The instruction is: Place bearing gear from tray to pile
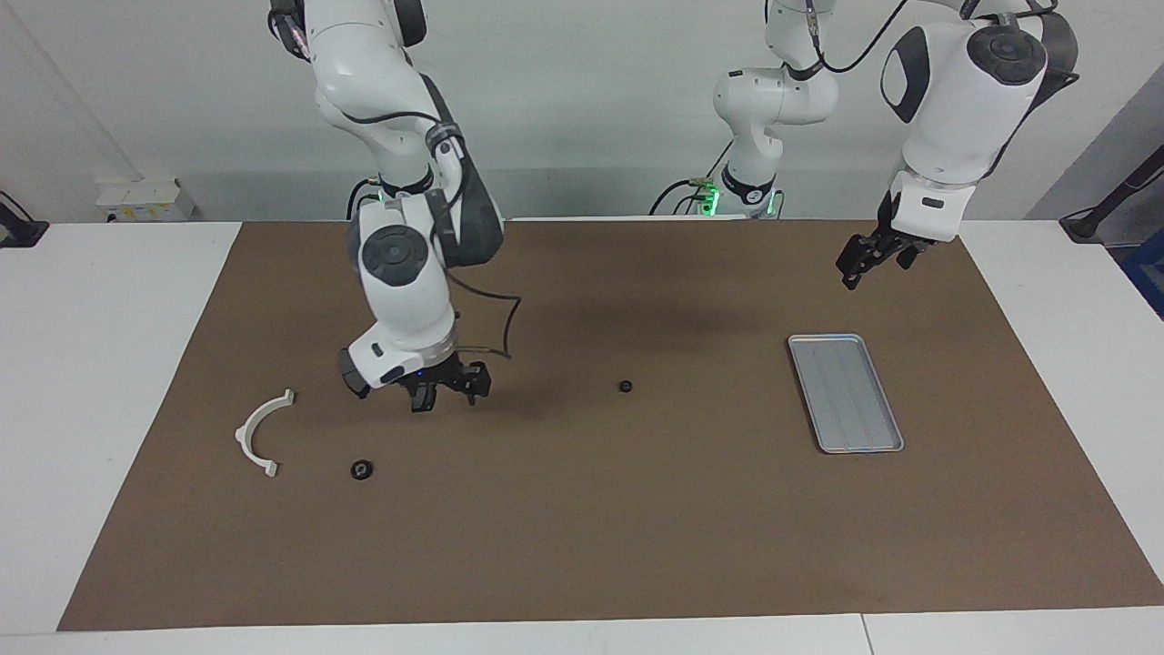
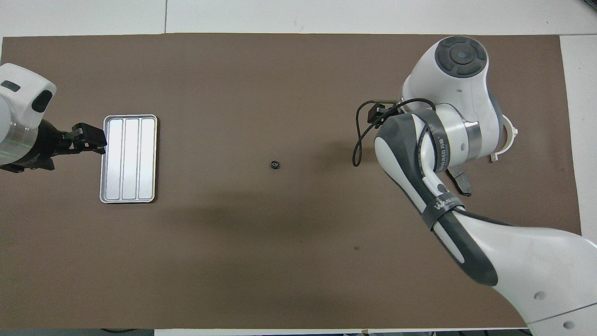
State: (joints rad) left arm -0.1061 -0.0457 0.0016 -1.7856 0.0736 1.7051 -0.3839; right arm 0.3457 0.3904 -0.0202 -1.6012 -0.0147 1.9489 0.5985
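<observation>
The bearing gear [image 1: 626,386], at frame centre on the table [image 1: 582,546], looks small, rigid, prone to rolling; grasp across its rim. Right gripper [image 1: 446,389] and left gripper [image 1: 868,262] are spread, empty.

- The tray [image 2: 128,158] is seen toward the left arm's end of the worktop [image 2: 280,261].
- The left end effector [image 2: 88,140] is held over the tray's rim.
- A bearing gear [image 2: 274,164] is seen mid-worktop.
- The bracket [image 2: 508,140] is largely in view beside the right arm.
</observation>
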